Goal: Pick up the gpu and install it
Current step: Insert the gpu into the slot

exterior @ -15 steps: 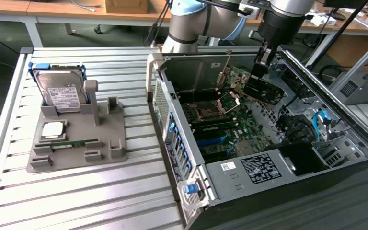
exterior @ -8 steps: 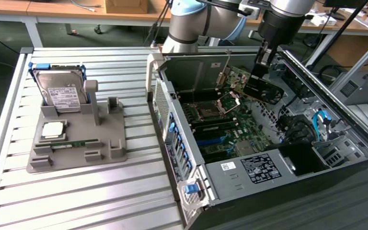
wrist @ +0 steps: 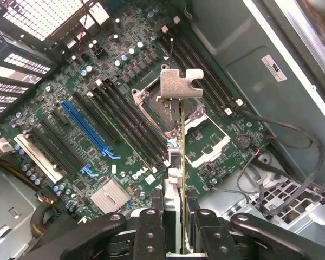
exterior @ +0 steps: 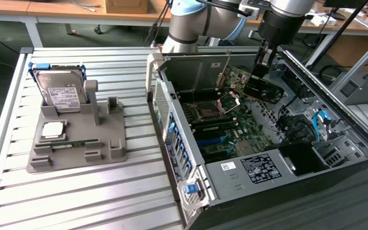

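The gpu (exterior: 256,85), a green and black card with a silver bracket, hangs tilted inside the open computer case (exterior: 171,115), above the motherboard (exterior: 225,129). My gripper (exterior: 259,72) comes down from above and is shut on the card's upper edge. In the wrist view the gpu (wrist: 182,157) is seen edge-on as a thin strip between my two black fingers (wrist: 151,233). Its silver bracket (wrist: 180,85) is at the far end, over the processor socket (wrist: 168,111). The card is clear of the board, and a blue slot (wrist: 86,127) lies off to one side.
A grey parts holder (exterior: 75,143) on the slatted table at the exterior view's left carries a hard drive (exterior: 59,93), a processor (exterior: 52,129) and a green memory stick (exterior: 75,143). The case walls, drive bays (exterior: 180,148) and loose cables (wrist: 292,162) surround the motherboard.
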